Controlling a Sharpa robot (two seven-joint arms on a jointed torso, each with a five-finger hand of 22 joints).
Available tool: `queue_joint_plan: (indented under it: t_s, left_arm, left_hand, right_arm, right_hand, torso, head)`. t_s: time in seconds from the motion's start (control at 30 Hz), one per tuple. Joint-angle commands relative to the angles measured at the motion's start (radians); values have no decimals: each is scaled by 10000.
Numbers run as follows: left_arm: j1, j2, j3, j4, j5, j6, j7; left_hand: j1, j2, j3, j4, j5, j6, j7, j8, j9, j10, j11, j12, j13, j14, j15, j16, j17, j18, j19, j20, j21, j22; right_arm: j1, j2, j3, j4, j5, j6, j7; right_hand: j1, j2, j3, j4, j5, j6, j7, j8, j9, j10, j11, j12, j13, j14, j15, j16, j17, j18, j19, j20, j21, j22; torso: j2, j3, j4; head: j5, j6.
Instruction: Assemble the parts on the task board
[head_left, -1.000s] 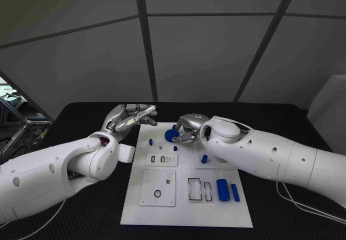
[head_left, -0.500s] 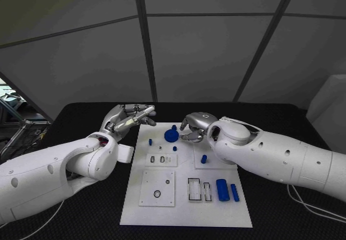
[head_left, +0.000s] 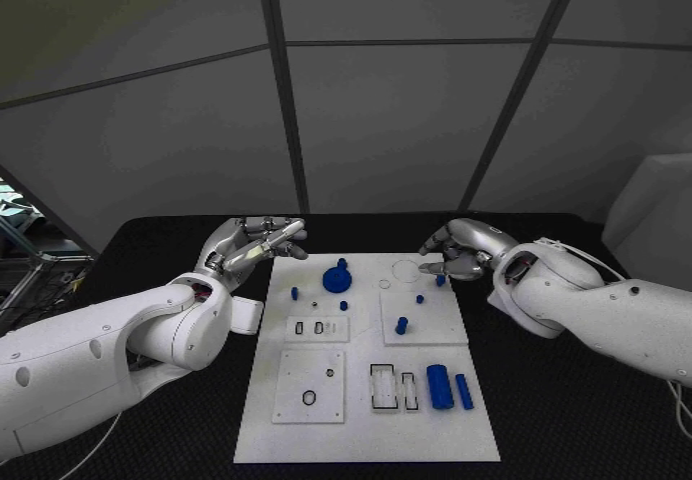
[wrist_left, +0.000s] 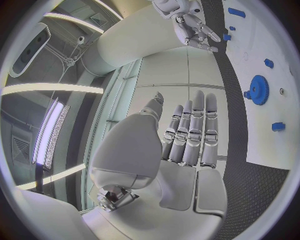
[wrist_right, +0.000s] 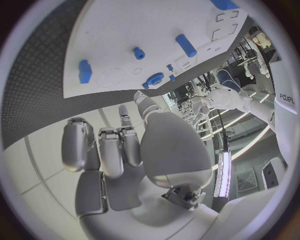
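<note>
Gear: the blue gear stands on the far part of the task board, apparently seated, which may be why nothing grips it.
Right hand: beside the board's far right edge, fingers curled in, holding nothing.
Left hand: off the far left corner, fingers straight and apart, empty.
Left wrist view: gear teeth plain.

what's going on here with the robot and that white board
A two-armed robot is assembling small blue parts on a white task board. Right now neither robot hand holds anything. The left robot hand hovers open just off the board's far left corner, and the right robot hand hangs near the far right corner, fingers curled. A blue gear sits on the far part of the board, and two blue cylinders lie at the near right.
</note>
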Motion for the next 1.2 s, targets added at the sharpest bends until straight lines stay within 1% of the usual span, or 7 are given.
queue_joint_plan:
  t_s: [0.03,0.17,0.27,0.43,0.6,0.83,1.2]
  left_arm:
    - [14,53,10,-19,2,120,43]
    - [12,111,10,-60,2,155,35]
    - [11,149,9,-90,2,176,30]
    - [8,191,9,-125,2,188,35]
    - [6,212,8,-163,2,183,42]
    - [4,232,8,-188,2,183,47]
    - [2,248,8,-228,2,175,44]
  left_hand:
    - [18,101,9,-73,-45,49,26,-35,10,-23,10,-49,16,-28,34,-57,-12,-132,-73,5,-34,-17]
    - [36,111,17,-93,-45,74,18,-25,16,9,0,-35,24,-27,30,-72,-15,-130,-80,6,-36,-18]
    - [36,111,17,-93,-45,74,18,-25,16,9,0,-35,24,-27,30,-72,-15,-130,-80,6,-36,-18]
    - [36,111,17,-93,-45,74,18,-25,16,9,0,-35,24,-27,30,-72,-15,-130,-80,6,-36,-18]
    - [43,115,20,-103,-45,88,13,-20,19,28,-4,-27,28,-26,27,-79,-16,-128,-84,5,-37,-18]
    - [43,115,20,-103,-45,88,13,-20,19,28,-4,-27,28,-26,27,-79,-16,-128,-84,5,-37,-18]
    - [50,115,22,-112,-45,88,12,-21,19,28,-5,-29,28,-24,26,-83,-17,-127,-85,5,-37,-18]
  right_arm:
    - [20,-253,27,-252,1697,-321,1974]
    - [16,-365,30,-624,1652,-130,2265]
    - [11,-327,30,-958,1590,166,2354]
    - [-12,-231,29,-1371,1482,543,2396]
    - [-72,-111,28,-1674,1340,850,2359]
    - [-183,10,27,-1882,1031,1223,2170]
    - [-297,48,26,-1933,895,1382,2068]
  right_hand:
    - [193,-37,4,-134,-10,44,-14,13,-4,170,-112,-71,1577,868,-90,-45,1949,99,-64,-27,-61,-79]
    - [266,-128,-31,-209,8,-88,-25,-102,-51,86,-124,-175,1479,846,-89,-93,1853,126,-151,-34,-159,-226]
    - [275,-154,-55,-221,14,-146,-20,-149,-70,17,-127,-255,1403,831,-82,-123,1792,151,-227,-35,-236,-351]
    - [314,-191,-109,-256,37,-429,12,-317,-145,-68,-104,-349,1323,834,-37,-133,1792,159,-258,-7,-291,-410]
    - [336,-198,-137,-272,29,-590,41,-359,-184,-79,-80,-359,1316,843,-13,-125,1817,157,-247,12,-296,-404]
    - [412,-189,-157,-321,29,-830,84,-365,-237,-139,-44,-417,1260,848,20,-123,1831,162,-254,41,-322,-430]
    - [334,-167,-224,-262,34,-852,136,-304,-237,-129,3,-397,1279,858,59,-110,1864,157,-232,73,-319,-410]
  torso:
    - [-19,23,-19]
    - [4,47,-16]
    - [13,25,9]
    - [16,23,24]
    - [12,12,6]
    - [19,1,12]
    - [11,4,9]
  head:
    - [-38,23]
    - [-121,6]
    - [-169,-12]
    - [-199,-48]
    - [-224,-141]
    - [-242,-163]
    - [-227,-206]
